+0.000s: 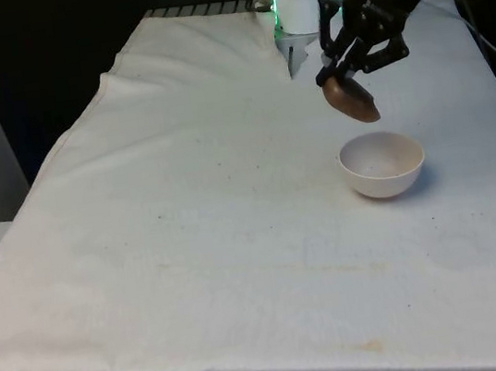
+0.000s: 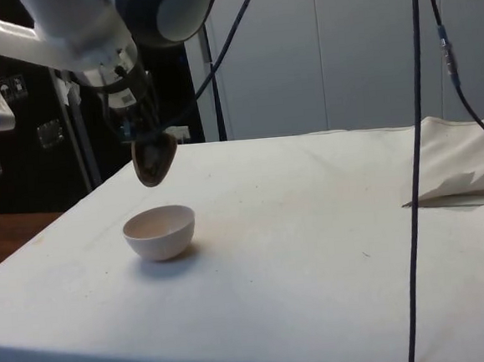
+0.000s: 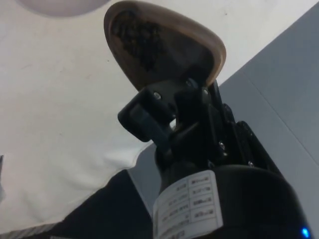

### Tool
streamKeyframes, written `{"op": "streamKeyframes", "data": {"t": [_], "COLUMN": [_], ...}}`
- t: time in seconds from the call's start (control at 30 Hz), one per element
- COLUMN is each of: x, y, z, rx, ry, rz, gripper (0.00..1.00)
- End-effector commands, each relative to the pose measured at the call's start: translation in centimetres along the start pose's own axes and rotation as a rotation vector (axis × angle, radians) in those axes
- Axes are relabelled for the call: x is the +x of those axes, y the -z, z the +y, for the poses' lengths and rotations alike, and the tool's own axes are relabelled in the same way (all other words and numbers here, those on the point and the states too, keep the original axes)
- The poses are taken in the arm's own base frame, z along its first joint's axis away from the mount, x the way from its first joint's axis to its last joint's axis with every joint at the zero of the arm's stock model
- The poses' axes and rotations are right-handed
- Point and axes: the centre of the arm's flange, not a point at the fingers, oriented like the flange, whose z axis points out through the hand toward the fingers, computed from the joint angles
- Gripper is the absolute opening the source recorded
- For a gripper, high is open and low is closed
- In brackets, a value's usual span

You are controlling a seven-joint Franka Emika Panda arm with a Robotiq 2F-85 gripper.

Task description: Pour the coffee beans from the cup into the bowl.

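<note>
Covering the table (image 1: 192,250), white cloth (image 2: 329,224)

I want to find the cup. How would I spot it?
Start at the white cloth-covered table and find the white bowl. Just above it, the black gripper holds the cup tilted in the air. It is brown, with dark beans inside.

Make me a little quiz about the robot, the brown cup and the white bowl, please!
1. True or false: the brown cup is standing on the table.
2. What is the gripper holding?
3. Are beans lying in the white bowl yet: yes or no?

Key:
1. False. It hangs tilted in the air, above the bowl.
2. The cup, with dark coffee beans inside.
3. No, the bowl looks empty.
</note>
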Motion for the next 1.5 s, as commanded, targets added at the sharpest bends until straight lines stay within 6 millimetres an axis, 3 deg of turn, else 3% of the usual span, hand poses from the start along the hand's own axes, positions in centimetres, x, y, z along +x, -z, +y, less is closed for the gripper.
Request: {"op": "streamKeyframes", "data": {"t": [0.0,1.47], "x": [0.1,0.1], "y": [0.1,3.2], "z": [-0.1,-5.5], "rx": [-0.014,-0.340], "ry": [0.000,0.043], "rz": [-0.002,0.005], "gripper": [0.00,0.00]}}
